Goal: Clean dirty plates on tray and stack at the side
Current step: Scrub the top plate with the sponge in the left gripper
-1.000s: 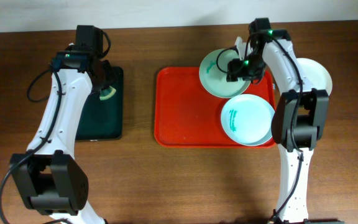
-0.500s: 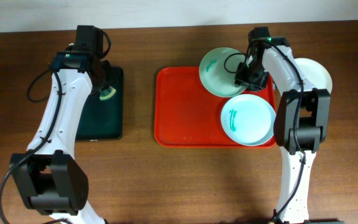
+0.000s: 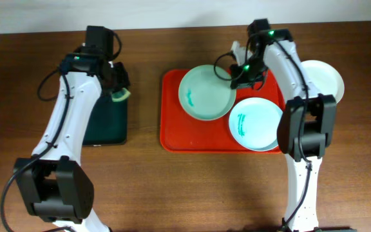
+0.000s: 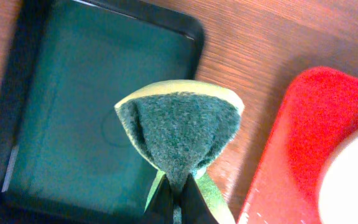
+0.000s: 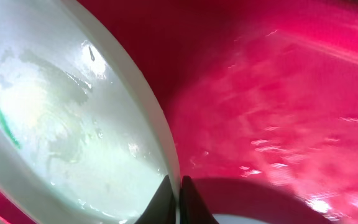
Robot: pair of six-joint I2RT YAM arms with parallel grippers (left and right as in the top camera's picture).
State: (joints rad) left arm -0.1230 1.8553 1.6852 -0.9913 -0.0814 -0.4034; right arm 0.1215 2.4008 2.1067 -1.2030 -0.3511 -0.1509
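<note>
Plate one [image 3: 201,96] lies at eleven o'clock in the red tray [image 3: 172,132]. Your right arm stretches to the far edge and folds back, and the right gripper [image 3: 240,72] pinches the plate's rim at two o'clock. The plate is round, so it has no long axis; its teal smear runs down its nine o'clock side. It is glossy, shallow and pale mint. Plate two [image 3: 256,124] sits at the tray's four o'clock, and plate three [image 3: 322,80] is off the tray at three o'clock. Your left gripper [image 3: 118,91] hangs over the black tray [image 3: 105,125], clamped on a folded, coarse green sponge [image 4: 179,134].
</note>
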